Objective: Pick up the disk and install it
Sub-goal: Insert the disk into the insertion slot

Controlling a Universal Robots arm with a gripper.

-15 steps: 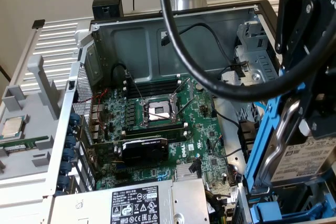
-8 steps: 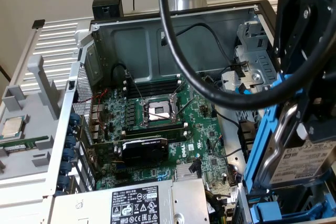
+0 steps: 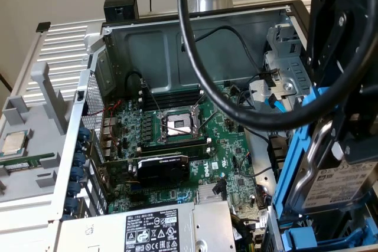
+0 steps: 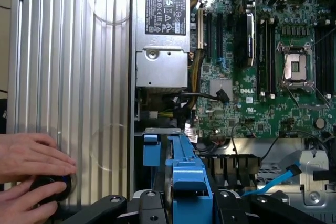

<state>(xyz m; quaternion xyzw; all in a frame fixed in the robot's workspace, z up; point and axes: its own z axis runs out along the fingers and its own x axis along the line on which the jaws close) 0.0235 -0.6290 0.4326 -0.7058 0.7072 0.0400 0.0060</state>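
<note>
Jaws of the gripper are closed on the disk: black fingers clamp its blue frame from either side, so it's held, not resting on anything.

Disk stands on edge, long axis running down and away from the jaws. In the exterior view it's a little tilted, with the label toward that camera. It hangs at the exterior view's right, over the near corner of the open case.

Just beside it is the metal cage with a loose blue cable — disk-to-cage is the gap that matters.

Further in are the board and the power supply.

A person's hand rests on a black knob on the ribbed metal surface — well apart from the disk.
</note>
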